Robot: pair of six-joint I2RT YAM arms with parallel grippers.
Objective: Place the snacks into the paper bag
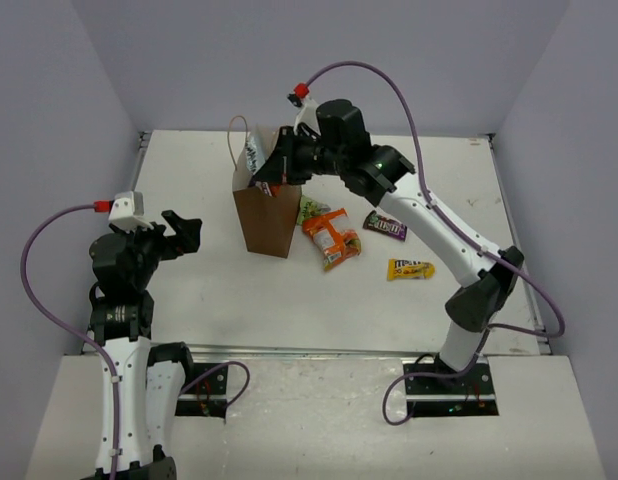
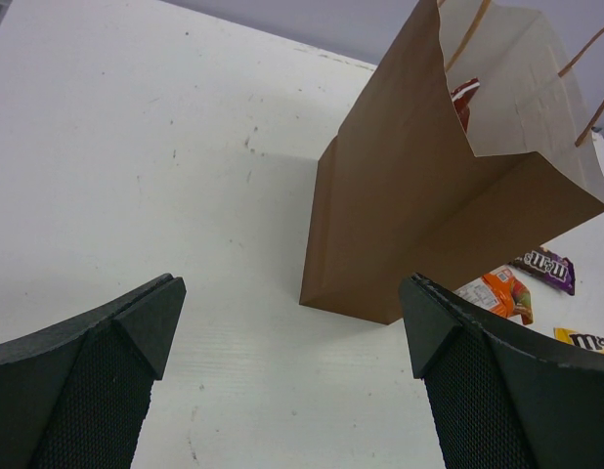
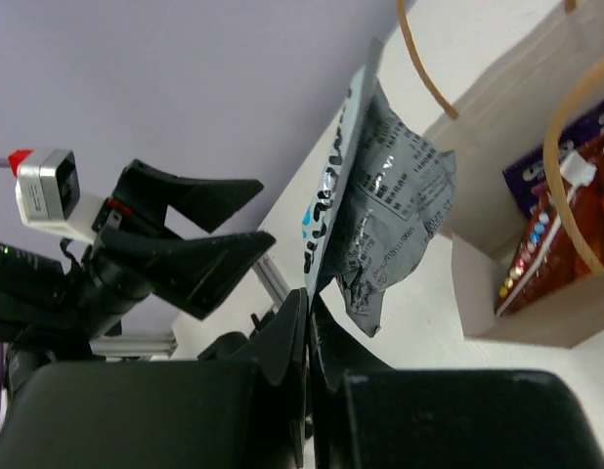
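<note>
A: Jaws first: right jaws were pinched shut on a silver-grey packet point(image 3: 390, 195); left jaws gaped wide, empty.
B: And the table point(image 1: 194, 300)?
A: Paper bag point(image 1: 267, 218) stood upright on it, held packet at its mouth; orange packet point(image 1: 331, 237), brown packet point(image 1: 385, 226) and yellow packet point(image 1: 410, 269) lay to its right.

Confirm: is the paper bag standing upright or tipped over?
Upright. The paper bag stands on its base, mouth open at the top, with a red packet visible inside.

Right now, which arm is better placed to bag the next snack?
The right arm: its jaws are shut on a silvery packet above the paper bag. The left arm has open, empty jaws, farther off.
</note>
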